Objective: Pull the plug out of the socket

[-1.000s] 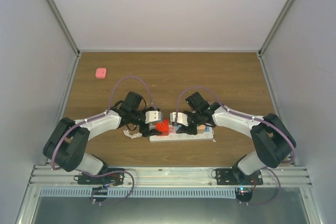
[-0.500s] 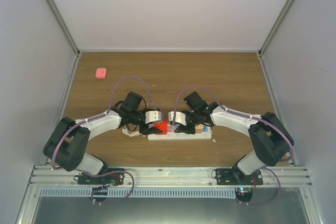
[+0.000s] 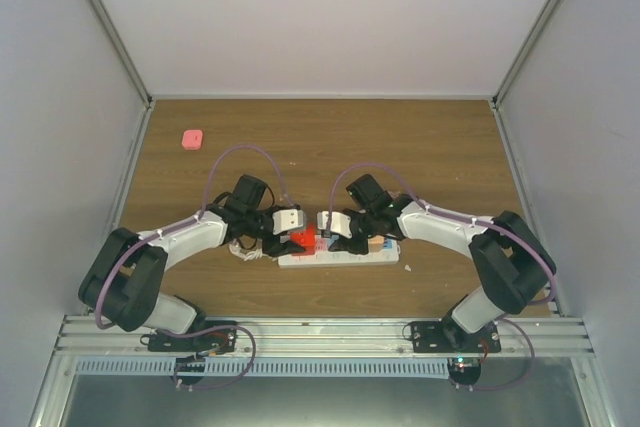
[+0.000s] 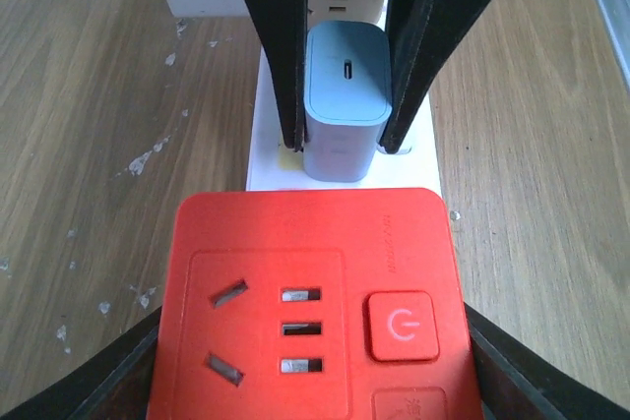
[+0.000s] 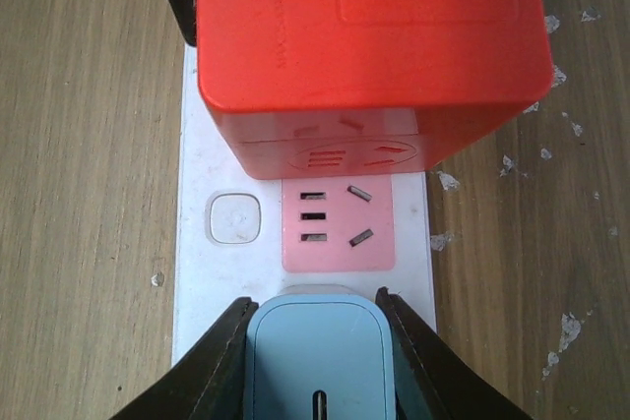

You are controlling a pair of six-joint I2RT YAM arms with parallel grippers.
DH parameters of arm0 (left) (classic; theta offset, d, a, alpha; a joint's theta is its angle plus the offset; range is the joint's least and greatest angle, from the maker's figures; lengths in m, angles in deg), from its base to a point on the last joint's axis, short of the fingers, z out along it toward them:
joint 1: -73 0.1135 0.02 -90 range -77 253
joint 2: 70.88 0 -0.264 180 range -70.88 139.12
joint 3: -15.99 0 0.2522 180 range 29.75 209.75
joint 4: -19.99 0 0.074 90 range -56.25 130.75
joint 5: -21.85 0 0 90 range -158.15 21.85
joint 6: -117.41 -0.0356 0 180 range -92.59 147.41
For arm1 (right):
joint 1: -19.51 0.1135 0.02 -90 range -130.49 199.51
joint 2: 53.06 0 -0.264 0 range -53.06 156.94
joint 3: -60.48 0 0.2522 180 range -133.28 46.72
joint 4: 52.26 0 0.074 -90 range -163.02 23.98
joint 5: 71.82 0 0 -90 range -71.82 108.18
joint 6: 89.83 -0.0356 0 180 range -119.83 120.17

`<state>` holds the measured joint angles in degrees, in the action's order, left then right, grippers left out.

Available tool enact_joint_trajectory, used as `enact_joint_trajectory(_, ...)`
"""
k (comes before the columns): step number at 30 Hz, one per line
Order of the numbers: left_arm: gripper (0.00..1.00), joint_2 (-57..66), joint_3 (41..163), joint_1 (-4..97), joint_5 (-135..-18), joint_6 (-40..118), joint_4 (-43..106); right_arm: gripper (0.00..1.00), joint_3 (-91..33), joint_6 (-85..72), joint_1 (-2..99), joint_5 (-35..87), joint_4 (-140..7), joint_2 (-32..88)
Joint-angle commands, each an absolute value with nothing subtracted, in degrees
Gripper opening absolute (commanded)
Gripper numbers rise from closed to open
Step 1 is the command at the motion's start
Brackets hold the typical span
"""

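The socket, a long white power strip, lies near the table's front; it also shows in the left wrist view and the right wrist view. A red cube adapter stands on its left end. My left gripper is shut on the red cube. A light blue plug stands in the strip, one pink outlet panel away from the cube. My right gripper is shut on the blue plug, its fingers on both sides.
The strip's short white twisted cord lies bundled at its left end. A small pink object lies at the far left. A white button sits on the strip beside the pink panel. Grey walls enclose the table.
The power strip and both grippers, still holding the red cube and the blue plug, have slid a little to the left and away from the front edge.
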<state>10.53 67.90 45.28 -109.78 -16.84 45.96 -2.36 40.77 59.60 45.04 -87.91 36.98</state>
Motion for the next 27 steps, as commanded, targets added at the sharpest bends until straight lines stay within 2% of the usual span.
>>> enact_joint_trajectory(1,0.29,9.54,72.11,47.37,-120.64,-13.56,41.48,0.08,-0.65,40.69,60.5,36.68,-86.83,41.3)
enact_joint_trajectory(9,0.27,9.34,72.44,49.01,-123.88,-14.29,42.32,0.07,-0.74,40.54,60.55,36.25,-87.06,42.03)
enact_joint_trajectory(23,0.25,2.69,67.2,48.86,-118.77,-19.61,38.09,0.07,-1.16,39.93,60.51,35.33,-87.36,43.37)
enact_joint_trajectory(27,0.24,3.52,68.89,49.12,-119.12,-19.97,41.05,0.07,-1.27,39.75,60.51,35.37,-87.45,43.37)
